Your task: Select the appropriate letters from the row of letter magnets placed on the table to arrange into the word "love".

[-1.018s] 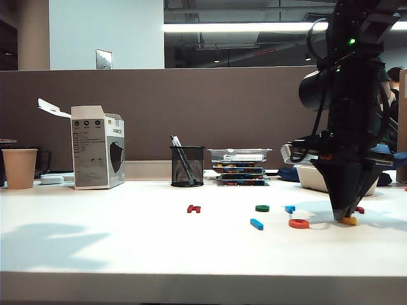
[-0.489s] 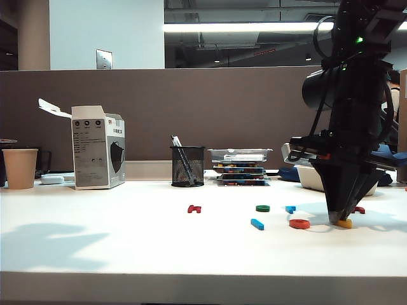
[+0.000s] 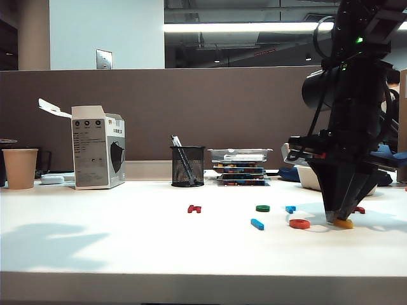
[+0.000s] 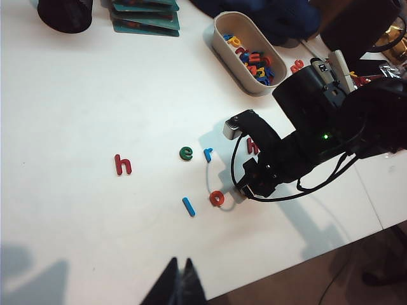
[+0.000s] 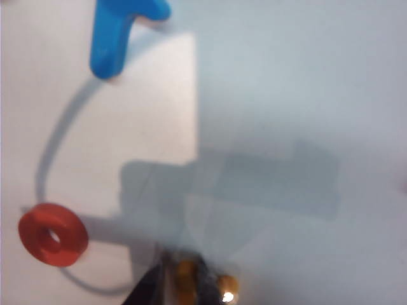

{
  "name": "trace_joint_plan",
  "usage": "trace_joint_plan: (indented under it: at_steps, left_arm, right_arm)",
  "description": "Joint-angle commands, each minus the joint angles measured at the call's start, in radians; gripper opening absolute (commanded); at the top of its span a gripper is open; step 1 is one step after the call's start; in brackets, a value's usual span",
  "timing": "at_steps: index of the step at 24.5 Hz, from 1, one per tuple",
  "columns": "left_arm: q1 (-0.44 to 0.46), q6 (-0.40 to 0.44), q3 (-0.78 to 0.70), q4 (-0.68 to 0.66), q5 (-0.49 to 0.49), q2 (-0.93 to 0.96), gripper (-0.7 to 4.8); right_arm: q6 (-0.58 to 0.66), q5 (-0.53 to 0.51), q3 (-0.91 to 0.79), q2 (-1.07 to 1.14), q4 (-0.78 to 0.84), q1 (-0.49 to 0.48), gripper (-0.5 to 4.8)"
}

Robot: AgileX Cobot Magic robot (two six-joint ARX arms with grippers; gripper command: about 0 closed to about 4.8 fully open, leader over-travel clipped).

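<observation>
white table point(image 3: 127, 241) carries magnets reading "h" point(image 4: 123, 164), "e" point(image 4: 186, 153), "r" point(image 4: 208, 154), with "l" point(image 4: 189, 206) and orange ring point(image 4: 217, 199) below them; only the left wrist view makes them legible. right gripper point(image 3: 336, 220) points straight down, tips on the yellow piece point(image 3: 344, 223) beside the ring, jaws slightly apart around it. left gripper point(image 4: 180, 286) hangs high over the table's near edge, fingers together.
</observation>
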Motion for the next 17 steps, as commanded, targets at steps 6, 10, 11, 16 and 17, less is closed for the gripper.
trace_joint_plan:
  at_steps: [6, 10, 11, 16, 17]
  left_arm:
    - [-0.001, 0.004, 0.003, 0.009, -0.003, -0.003, -0.05]
    - [-0.001, 0.004, 0.003, 0.009, -0.003, -0.003, -0.05]
    - [-0.001, 0.004, 0.003, 0.009, -0.003, -0.003, -0.05]
    - [-0.001, 0.004, 0.003, 0.009, -0.003, -0.003, -0.05]
    - [-0.001, 0.004, 0.003, 0.009, -0.003, -0.003, -0.05]
  right_arm:
    - [0.004, -0.045, -0.011, -0.003, -0.003, 0.002, 0.68]
    - [0.004, -0.018, -0.011, -0.031, 0.01, 0.002, 0.68]
    - [0.004, -0.003, -0.011, -0.038, 0.014, 0.002, 0.68]
    - [0.004, 0.017, -0.01, -0.047, 0.029, 0.002, 0.68]
    - [0.004, 0.018, -0.01, -0.047, 0.029, 0.002, 0.68]
